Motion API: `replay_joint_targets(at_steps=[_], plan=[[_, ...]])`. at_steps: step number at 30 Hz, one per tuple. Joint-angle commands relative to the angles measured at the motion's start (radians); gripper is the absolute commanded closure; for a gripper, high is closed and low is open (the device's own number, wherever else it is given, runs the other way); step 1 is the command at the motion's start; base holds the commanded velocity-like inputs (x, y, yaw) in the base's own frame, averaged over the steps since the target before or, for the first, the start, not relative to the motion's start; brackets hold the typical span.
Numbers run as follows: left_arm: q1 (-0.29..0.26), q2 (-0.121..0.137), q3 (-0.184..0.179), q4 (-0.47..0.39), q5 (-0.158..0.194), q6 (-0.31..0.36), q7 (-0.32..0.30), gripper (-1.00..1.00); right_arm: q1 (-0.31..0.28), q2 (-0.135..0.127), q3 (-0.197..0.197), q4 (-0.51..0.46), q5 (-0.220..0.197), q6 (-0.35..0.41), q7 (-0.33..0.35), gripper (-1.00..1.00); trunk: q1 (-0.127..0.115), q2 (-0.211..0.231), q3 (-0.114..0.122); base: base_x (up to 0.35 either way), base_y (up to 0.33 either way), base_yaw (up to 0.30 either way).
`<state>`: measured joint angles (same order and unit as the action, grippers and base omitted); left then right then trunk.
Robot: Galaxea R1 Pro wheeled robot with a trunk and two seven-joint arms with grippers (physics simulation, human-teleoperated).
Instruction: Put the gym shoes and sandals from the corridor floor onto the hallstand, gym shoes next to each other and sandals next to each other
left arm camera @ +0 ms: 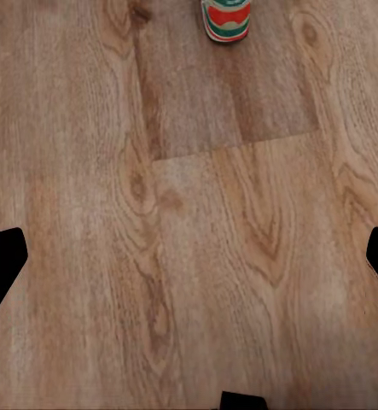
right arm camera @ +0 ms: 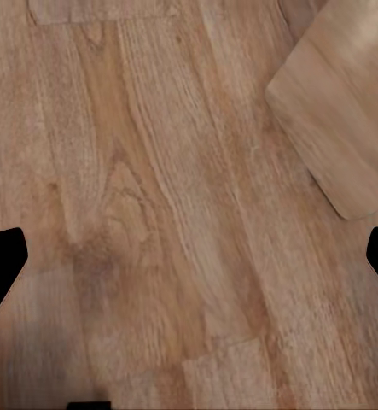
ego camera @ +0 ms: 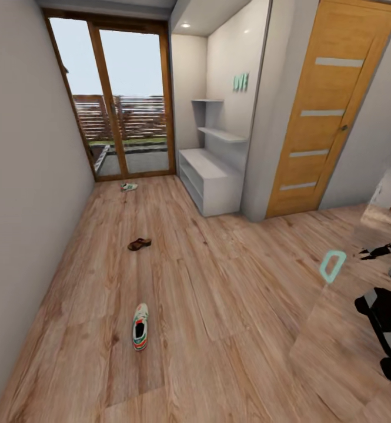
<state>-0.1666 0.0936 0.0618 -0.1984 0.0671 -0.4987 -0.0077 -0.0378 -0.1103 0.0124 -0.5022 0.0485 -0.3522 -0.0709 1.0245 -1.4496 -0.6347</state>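
Nearest you, one gym shoe (ego camera: 140, 326) lies on the corridor floor (ego camera: 219, 305); your left wrist view catches its heel (left arm camera: 227, 19). Sandal (ego camera: 139, 244) and second shoe (ego camera: 129, 187) lie beyond, hallstand (ego camera: 210, 176) right. Both grippers' jaws apart, empty.

Head view high, facing down the corridor, both wrist views close, facing down at floor (right arm camera: 154, 171), left wrist sharing shoe (left arm camera: 227, 19) with head.

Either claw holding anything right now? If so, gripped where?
Nothing held. Both wrist views look between spread fingers at bare wood-grain plank floor; the nearest white green-striped sneaker lies untouched on it.
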Motion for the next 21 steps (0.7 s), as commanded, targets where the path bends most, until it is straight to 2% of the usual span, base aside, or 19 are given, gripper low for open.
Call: replay_joint_targets(at_steps=[1, 21], plan=[[-0.001, 0.000, 0.000, 0.001, 0.006, -0.003, -0.001, -1.00, -0.001, 0.000, 0.001, 0.001, 0.005, -0.002, -0.006, -1.00, 0.001, 0.000, -0.001, 0.337, 0.000, 0.000], [-0.001, 0.000, 0.000, 0.002, 0.006, -0.003, -0.001, -1.00, -0.001, 0.000, 0.001, 0.001, 0.005, -0.002, -0.006, -1.00, 0.001, 0.000, -0.001, 0.337, 0.000, 0.000]])
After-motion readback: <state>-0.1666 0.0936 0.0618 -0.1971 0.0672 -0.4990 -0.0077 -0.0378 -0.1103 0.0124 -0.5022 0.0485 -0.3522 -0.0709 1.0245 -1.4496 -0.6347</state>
